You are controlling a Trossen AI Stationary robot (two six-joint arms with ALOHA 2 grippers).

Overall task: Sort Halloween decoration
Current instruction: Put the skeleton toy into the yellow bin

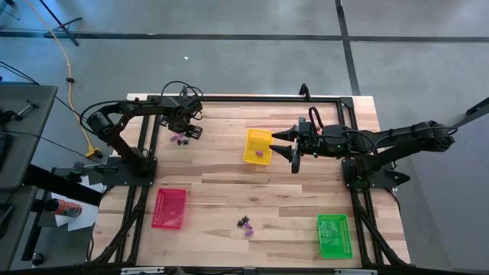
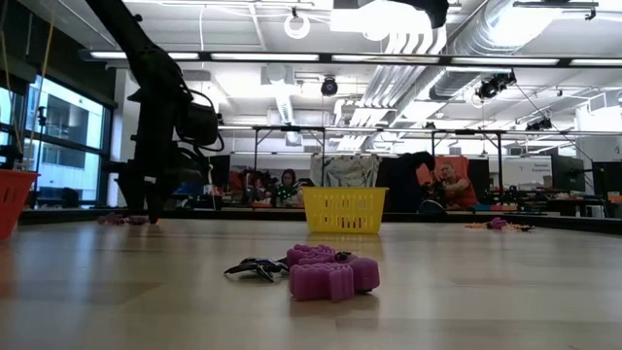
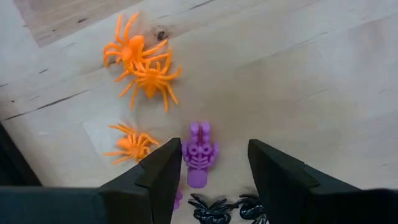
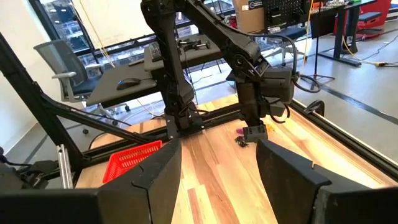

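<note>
The Halloween decoration lies in three small heaps. The far-left heap holds orange spiders, a purple trinket and black spiders. My left gripper points down over it, open. The purple trinket lies flat on the wood between the fingers, close beside one finger. The second heap, with purple pieces and a black spider, lies near the front edge. My right gripper hovers level and open beside the yellow tray, with nothing between its fingers.
A purple piece lies in the yellow tray. The red tray stands at the near left and the green tray at the near right. Black frame rails run round the tabletop. Bare wood lies between the trays.
</note>
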